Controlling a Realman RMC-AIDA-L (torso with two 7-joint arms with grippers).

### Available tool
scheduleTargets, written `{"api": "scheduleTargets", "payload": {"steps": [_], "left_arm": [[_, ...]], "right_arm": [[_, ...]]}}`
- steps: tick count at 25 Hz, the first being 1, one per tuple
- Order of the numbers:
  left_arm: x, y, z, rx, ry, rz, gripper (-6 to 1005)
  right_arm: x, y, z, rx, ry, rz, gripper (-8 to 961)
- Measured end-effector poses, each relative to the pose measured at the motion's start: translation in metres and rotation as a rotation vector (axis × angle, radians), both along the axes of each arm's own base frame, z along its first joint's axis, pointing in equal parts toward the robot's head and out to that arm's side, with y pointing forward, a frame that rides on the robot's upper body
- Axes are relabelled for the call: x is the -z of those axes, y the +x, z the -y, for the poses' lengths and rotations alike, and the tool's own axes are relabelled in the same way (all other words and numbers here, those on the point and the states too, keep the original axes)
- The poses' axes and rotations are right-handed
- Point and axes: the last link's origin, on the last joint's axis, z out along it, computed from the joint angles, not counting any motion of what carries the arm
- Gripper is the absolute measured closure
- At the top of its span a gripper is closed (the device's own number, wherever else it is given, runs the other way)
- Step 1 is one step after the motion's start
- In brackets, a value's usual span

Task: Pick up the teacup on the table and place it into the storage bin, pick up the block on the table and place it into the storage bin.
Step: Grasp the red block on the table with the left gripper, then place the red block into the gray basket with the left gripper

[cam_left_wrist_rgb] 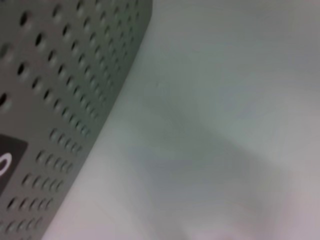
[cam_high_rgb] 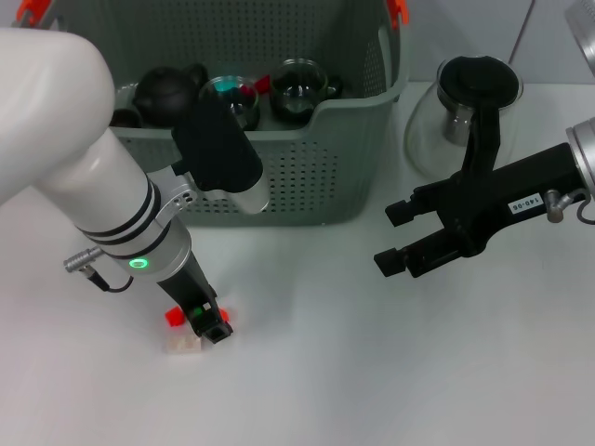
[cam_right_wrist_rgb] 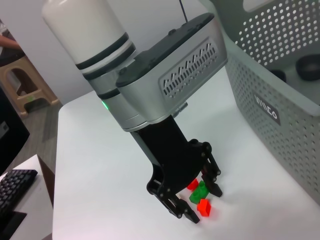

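While the left gripper (cam_right_wrist_rgb: 196,200) stands low over the table (cam_high_rgb: 372,372) with fingers spread, a red block sits between them, the green block and another red block (cam_right_wrist_rgb: 204,207) just beside. Behind it is the storage bin (cam_high_rgb: 307,177), holding dark teacups (cam_high_rgb: 297,88). The right gripper (cam_high_rgb: 395,237) hovers apart, jaws open.

In the head view your left gripper (cam_high_rgb: 206,323) covers part of the blocks (cam_high_rgb: 183,342), so you cannot count them there. The storage bin (cam_high_rgb: 307,177) is cut off at the top edge, and its black label (cam_left_wrist_rgb: 9,160) is blurred and cropped in the left wrist view.
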Motion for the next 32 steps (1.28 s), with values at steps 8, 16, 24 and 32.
{"api": "scheduleTargets", "payload": {"steps": [8,16,24,32], "left_arm": [[0.000,0.002,0.000,0.001,-0.010,-0.005,564],[-0.001,0.005,0.000,-0.005,-0.027,-0.006,793],[-0.022,0.031,0.003,-0.021,-0.042,0.070,786],[-0.103,0.061,-0.012,-0.132,0.045,0.473,779]], "right_arm": [[0.000,0.000,-0.001,-0.005,0.010,-0.001,8],[-0.001,0.001,-0.002,-0.004,0.017,-0.006,9],[-0.004,0.002,-0.002,-0.008,0.025,-0.020,9],[-0.004,0.007,0.001,-0.006,0.023,-0.022,9]]}}
